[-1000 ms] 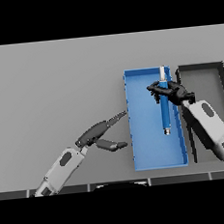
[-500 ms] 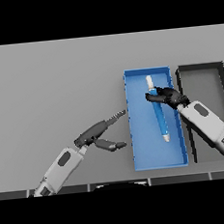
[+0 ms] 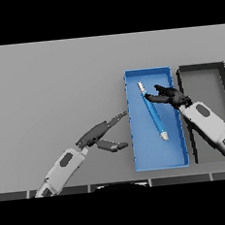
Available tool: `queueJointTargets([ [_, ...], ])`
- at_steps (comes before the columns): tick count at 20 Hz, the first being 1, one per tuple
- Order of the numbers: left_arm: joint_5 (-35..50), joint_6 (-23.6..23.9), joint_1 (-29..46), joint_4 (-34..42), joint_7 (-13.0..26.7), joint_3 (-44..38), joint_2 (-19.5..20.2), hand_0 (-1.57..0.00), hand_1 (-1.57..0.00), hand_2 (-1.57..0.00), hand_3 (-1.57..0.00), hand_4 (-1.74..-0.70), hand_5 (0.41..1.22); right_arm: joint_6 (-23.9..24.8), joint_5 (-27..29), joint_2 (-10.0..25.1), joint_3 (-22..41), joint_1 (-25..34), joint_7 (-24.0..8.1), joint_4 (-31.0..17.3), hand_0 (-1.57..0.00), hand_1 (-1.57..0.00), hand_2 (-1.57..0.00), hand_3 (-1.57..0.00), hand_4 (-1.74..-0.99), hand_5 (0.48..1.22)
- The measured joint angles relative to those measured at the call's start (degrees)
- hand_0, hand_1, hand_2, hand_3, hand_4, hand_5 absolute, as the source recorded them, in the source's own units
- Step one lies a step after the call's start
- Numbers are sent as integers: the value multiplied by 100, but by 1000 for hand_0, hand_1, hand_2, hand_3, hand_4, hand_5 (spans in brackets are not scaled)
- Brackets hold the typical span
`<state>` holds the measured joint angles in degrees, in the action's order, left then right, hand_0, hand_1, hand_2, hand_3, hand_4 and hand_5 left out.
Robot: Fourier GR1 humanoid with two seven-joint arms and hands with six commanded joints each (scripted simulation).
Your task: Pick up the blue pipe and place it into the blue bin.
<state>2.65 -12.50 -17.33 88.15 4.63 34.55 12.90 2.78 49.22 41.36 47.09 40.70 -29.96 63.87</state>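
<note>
The blue pipe (image 3: 153, 112), with pale ends, lies at a slant on the floor of the blue bin (image 3: 138, 156), its upper end toward the bin's far left. My right hand (image 3: 170, 96) hovers over the bin just right of the pipe's upper half, fingers spread and loosely extended, holding nothing. One fingertip sits close to the pipe; I cannot tell whether it touches. My left hand (image 3: 98, 135) rests open above the table to the left of the bin, fingers pointing toward it.
A black bin (image 3: 184, 98) stands directly right of the blue bin, partly covered by my right forearm (image 3: 211, 127). The grey table (image 3: 49, 91) stretches to the left and far side.
The pipe left my right hand and now lies flat in the blue bin, swung to a slant. The right hand opened and drew slightly right. The left hand barely moved.
</note>
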Motion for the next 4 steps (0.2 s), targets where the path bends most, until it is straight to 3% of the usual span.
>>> queueJointTargets([
  [4,20,-32,-44,-39,-12,-45,46,1,1,1,1,-920,468,-137,31,-44,-9,31,75,-45,-9,-8,-7,-6,-1129,677],
])
